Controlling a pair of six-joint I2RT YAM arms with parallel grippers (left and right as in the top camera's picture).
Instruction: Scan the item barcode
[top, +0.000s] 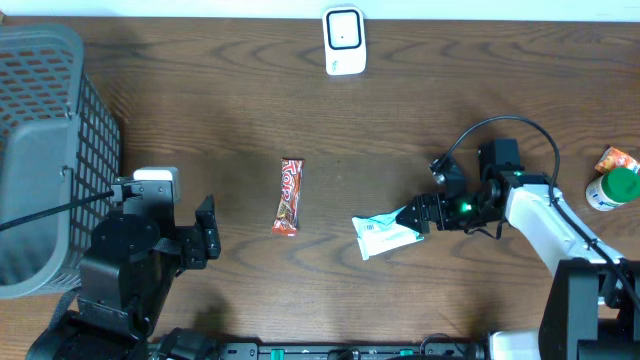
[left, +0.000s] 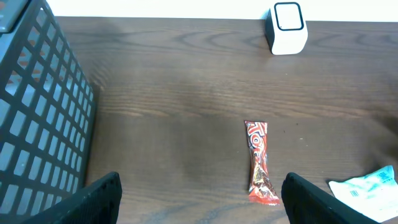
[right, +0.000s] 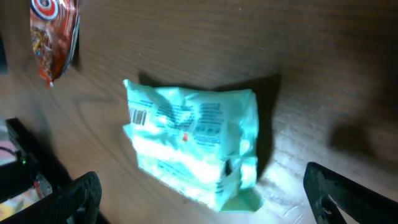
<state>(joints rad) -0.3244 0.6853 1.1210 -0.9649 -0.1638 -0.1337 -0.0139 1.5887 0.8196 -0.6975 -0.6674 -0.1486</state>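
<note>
A white-and-teal packet lies flat on the wooden table, with a barcode showing on its upper face. My right gripper stands open just right of it; in the right wrist view the gripper has its fingers wide to either side of the packet and holds nothing. A red candy bar lies at the table's middle. The white scanner stands at the far edge. My left gripper is open and empty at the near left, with the bar to the right of it.
A grey mesh basket fills the left side, close to the left arm. At the right edge stand a green-lidded bottle and an orange packet. Bare wood lies between the candy bar and the scanner.
</note>
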